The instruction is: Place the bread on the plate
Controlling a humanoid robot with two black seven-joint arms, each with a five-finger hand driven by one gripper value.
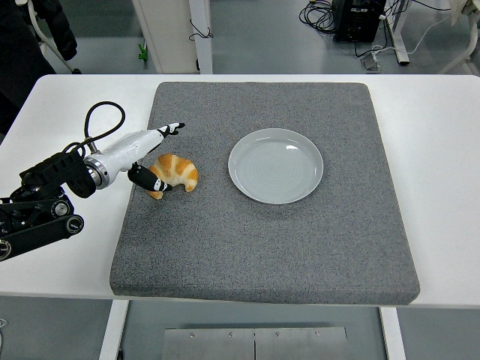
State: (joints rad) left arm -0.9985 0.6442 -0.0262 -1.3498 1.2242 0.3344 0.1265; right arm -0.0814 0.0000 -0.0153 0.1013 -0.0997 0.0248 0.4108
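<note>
The left hand reaches in low from the left, fingers spread, thumb touching the croissant beside the plate; no writing legible.

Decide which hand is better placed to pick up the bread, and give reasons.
Left. The left hand is already at the bread, fingers spread beside it on the mat. The right hand is not in view. The plate sits empty to the bread's right.

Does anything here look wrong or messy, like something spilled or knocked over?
Nothing stands out. The bread lies whole on the grey mat, the plate to its right sits flat and empty, and the left robot hand is spread open around the bread.
</note>
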